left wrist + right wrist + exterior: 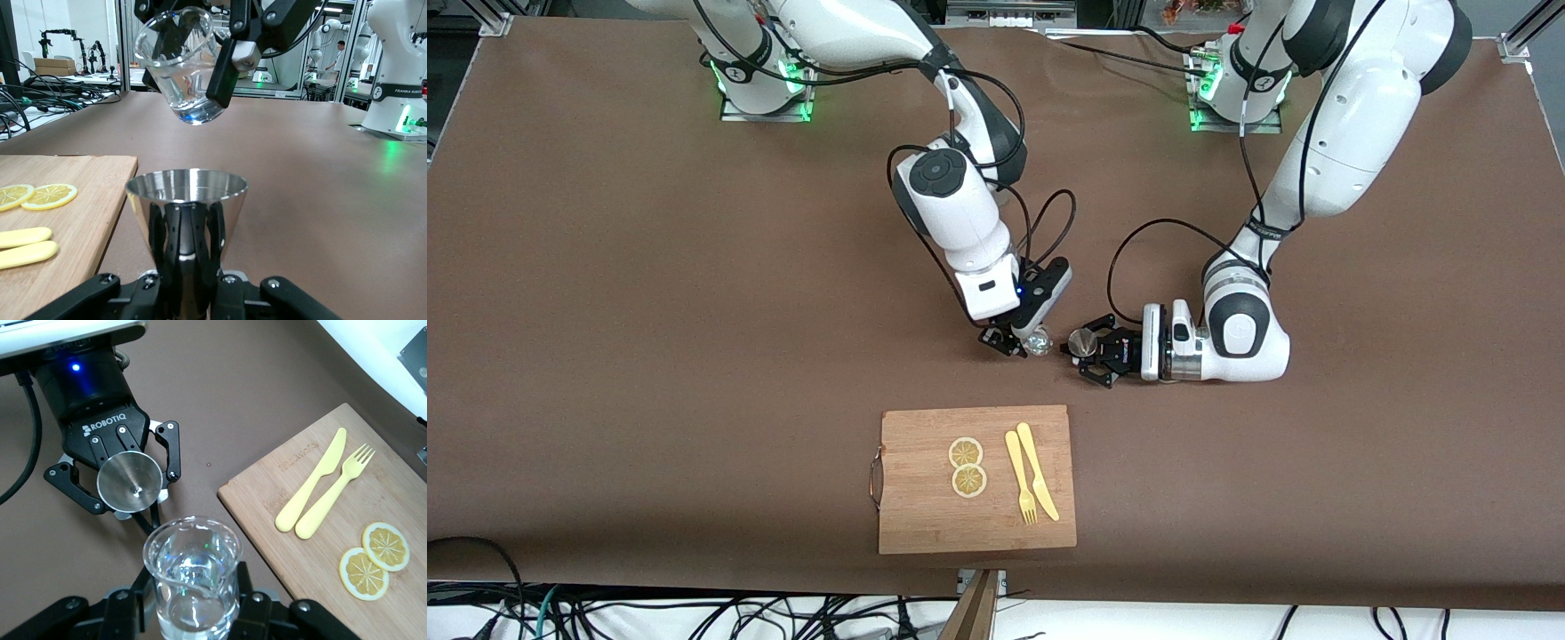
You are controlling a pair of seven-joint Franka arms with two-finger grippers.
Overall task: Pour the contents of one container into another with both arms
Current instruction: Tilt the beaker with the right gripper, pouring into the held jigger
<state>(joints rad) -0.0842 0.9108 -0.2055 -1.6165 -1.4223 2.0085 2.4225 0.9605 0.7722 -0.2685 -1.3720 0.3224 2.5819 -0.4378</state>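
My right gripper [1024,341] is shut on the tiny clear glass cup [1039,342]. In the left wrist view the cup [181,67] hangs tilted, slightly above the jigger's mouth, and some clear liquid shows in it [192,577]. My left gripper [1092,351] lies level and is shut on the waist of the small steel jigger [1084,340], which stands upright with its open cone [187,190] facing up. In the right wrist view the jigger [130,480] sits just past the cup's rim. Both are held over bare table, side by side and apart.
A wooden cutting board [925,524] lies nearer to the front camera than the grippers. On it are two lemon slices [967,467] and a yellow plastic fork and knife [1032,476]. A metal handle [874,480] is on the board's edge toward the right arm's end.
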